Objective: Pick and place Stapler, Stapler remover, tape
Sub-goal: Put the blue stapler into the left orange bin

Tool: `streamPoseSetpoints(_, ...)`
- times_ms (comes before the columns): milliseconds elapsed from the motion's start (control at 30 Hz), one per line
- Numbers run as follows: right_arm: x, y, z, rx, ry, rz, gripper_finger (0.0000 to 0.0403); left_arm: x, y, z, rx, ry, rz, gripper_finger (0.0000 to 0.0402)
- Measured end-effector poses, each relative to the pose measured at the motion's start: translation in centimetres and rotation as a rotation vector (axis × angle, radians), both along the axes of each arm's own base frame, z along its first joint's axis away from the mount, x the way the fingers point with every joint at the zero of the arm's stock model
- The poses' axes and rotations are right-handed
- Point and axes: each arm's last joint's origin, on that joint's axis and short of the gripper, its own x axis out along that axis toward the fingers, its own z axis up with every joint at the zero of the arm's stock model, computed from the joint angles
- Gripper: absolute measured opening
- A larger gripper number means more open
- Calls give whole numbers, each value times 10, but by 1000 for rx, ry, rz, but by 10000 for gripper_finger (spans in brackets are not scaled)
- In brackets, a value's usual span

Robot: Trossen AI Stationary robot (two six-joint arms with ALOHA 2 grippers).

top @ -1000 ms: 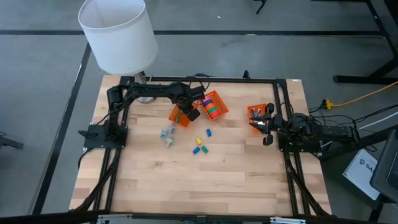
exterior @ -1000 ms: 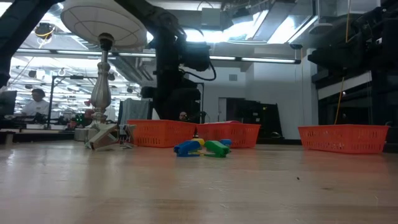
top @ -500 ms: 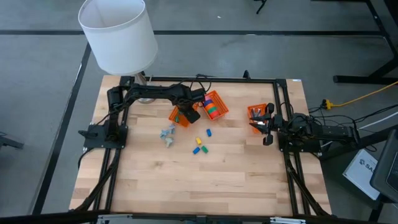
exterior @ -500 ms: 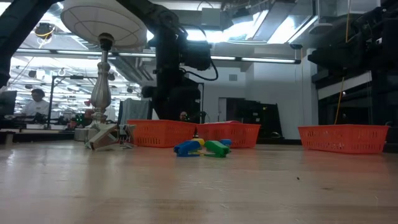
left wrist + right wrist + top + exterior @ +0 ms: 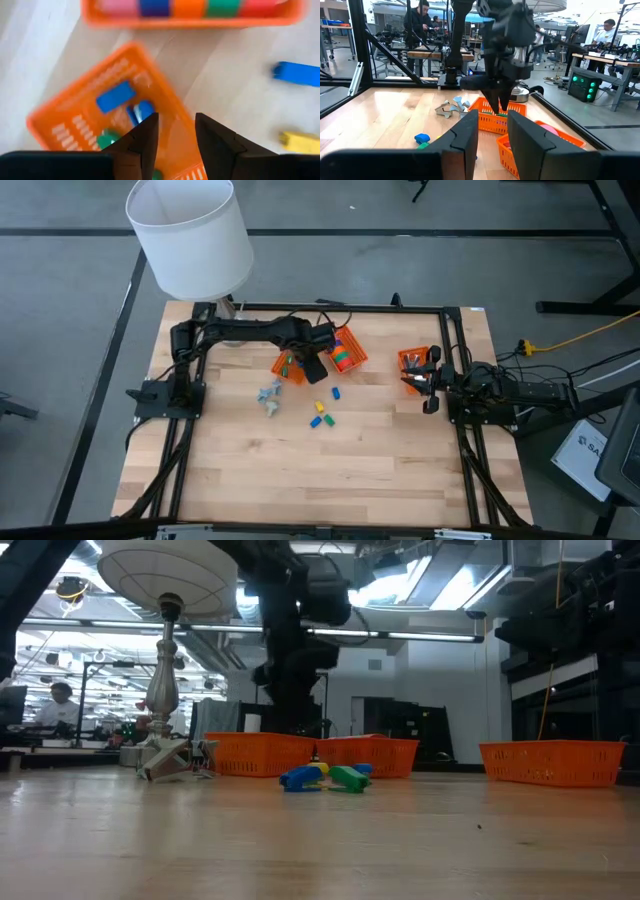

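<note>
My left gripper (image 5: 310, 368) (image 5: 176, 117) hangs open, pointing down over the near end of an orange basket (image 5: 288, 366) (image 5: 75, 115). Blue and green blocky pieces (image 5: 116, 96) lie in that basket, and nothing is between the fingers. Beside it a second orange basket (image 5: 342, 350) holds the tape rolls (image 5: 187, 7) in a row: pink, blue, orange, green, red. Small blocky blue (image 5: 335, 392), yellow (image 5: 320, 407) and green (image 5: 318, 421) pieces, like little staplers, lie loose on the table. Grey claw-shaped staple removers (image 5: 268, 394) lie to their left. My right gripper (image 5: 426, 385) (image 5: 492, 117) waits open at the right.
A lamp with a white shade (image 5: 190, 235) stands at the table's far left corner, close to the left arm. A third orange basket (image 5: 412, 362) sits by the right gripper. The near half of the wooden table (image 5: 320, 470) is bare. People stand in the room behind.
My left gripper has risen from the basket with the blocky pieces and shifted a little toward the table's right, toward the tape basket, rolling somewhat as it went. My right arm has kept still.
</note>
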Motion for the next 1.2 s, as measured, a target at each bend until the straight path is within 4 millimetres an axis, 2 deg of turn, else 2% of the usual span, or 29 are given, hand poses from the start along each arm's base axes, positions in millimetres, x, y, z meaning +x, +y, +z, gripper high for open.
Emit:
streamPoseSetpoints(233,0,0,0,0,0,0,108,19,-22,15,116,-55,-374,120)
streamPoseSetpoints(433,0,0,0,0,0,0,108,33,-49,19,275,-91,-841,122)
streamPoseSetpoints(667,0,0,0,0,0,0,108,47,-73,26,443,-157,-1110,118)
streamPoseSetpoints(800,0,0,0,0,0,0,108,49,-78,24,484,-141,-1204,118)
streamPoseSetpoints(1200,0,0,0,0,0,0,108,57,-80,17,440,-145,-1236,118)
